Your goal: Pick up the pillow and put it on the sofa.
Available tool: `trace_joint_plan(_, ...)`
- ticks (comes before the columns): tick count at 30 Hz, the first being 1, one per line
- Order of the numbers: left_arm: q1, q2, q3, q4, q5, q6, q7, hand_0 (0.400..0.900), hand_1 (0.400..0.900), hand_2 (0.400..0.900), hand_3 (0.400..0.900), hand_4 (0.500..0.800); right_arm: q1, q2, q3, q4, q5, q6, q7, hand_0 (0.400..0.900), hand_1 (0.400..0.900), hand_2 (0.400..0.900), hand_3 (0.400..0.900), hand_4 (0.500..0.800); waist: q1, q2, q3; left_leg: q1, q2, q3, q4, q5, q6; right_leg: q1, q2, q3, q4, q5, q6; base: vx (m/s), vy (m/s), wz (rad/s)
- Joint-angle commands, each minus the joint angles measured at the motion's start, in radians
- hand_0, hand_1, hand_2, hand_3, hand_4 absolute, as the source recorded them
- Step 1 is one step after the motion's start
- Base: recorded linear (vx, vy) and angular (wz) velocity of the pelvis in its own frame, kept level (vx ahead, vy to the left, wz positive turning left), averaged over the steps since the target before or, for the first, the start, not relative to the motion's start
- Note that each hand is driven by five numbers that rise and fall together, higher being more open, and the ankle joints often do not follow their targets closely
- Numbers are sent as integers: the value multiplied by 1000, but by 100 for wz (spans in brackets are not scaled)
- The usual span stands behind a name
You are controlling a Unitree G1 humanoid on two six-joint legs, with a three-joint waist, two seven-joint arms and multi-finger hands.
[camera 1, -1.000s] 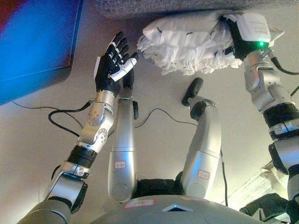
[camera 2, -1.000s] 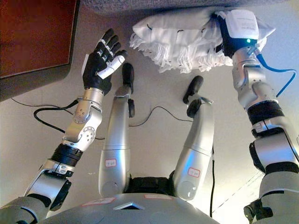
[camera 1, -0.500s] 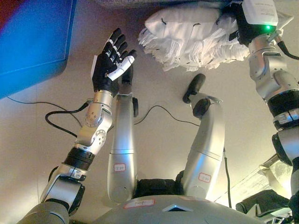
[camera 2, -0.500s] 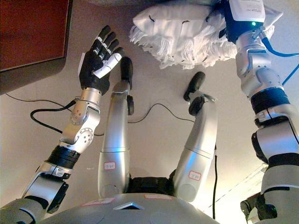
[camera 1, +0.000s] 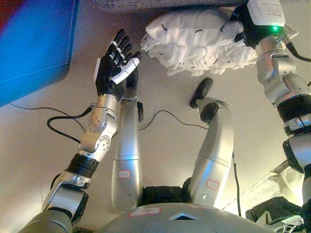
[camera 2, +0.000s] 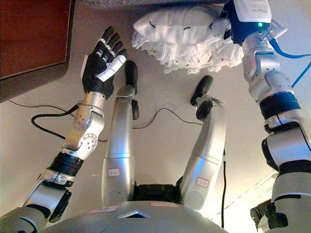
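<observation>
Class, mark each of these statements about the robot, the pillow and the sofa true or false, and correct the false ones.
1. The left hand holds the pillow. False: it is raised with straight fingers, apart from the pillow and holding nothing.
2. The pillow is white with a fringed edge. True.
3. The right hand is at the pillow's right end. True, though its fingers are hidden behind the pillow, so its grip cannot be judged.
4. The pillow lies on top of the sofa's seat. False: it is in front of the grey sofa edge at the top of the view, over the floor.
5. The pillow is black. False: it is white.
</observation>
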Motion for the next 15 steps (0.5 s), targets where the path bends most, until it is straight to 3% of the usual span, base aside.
trace_joint_plan(1, 8, -14, 38, -82, 20, -68, 7, 900, 900, 900, 900, 800, -76, -51, -55, -109, 23, -28, -58, 400, 400, 400, 400, 500, 11, -3, -1, 69, 11, -3, 8, -124, 24, 3, 1, 35, -17, 27, 96, 0, 0, 0)
trace_joint_plan(6, 13, -20, 50, -59, 32, -64, 17, 900, 900, 900, 900, 800, -31, -59, -112, -179, 10, -34, -79, 400, 400, 400, 400, 500, 5, -5, -1, 85, 15, 0, 3, -120, 25, 19, 5, 39, -25, 31, 98, -14, 10, -4)
trace_joint_plan(9, 20, -29, 74, -32, 61, -61, 51, 900, 900, 900, 900, 800, 16, -63, -159, -237, 4, -38, -97, 400, 400, 400, 400, 500, -1, -8, -2, 111, 22, 8, -13, -116, 26, 43, 7, 41, -40, 41, 98, -48, 13, -6)
trace_joint_plan(10, 21, -39, 86, -8, 76, -63, 72, 900, 900, 900, 900, 800, 35, -58, -181, -262, 0, -38, -111, 400, 400, 400, 400, 500, -4, -11, 0, 116, 19, 10, -31, -82, 27, 49, 8, 39, -66, 78, 90, -107, 33, -8)
trace_joint_plan(15, 13, -50, 94, 71, 134, -47, 97, 900, 900, 900, 900, 800, 90, -53, -236, -329, -3, -44, -130, 400, 400, 400, 400, 500, -13, -18, -9, 208, 32, 26, -97, -64, 32, 150, 20, 29, -143, 107, 96, -30, 10, -8)
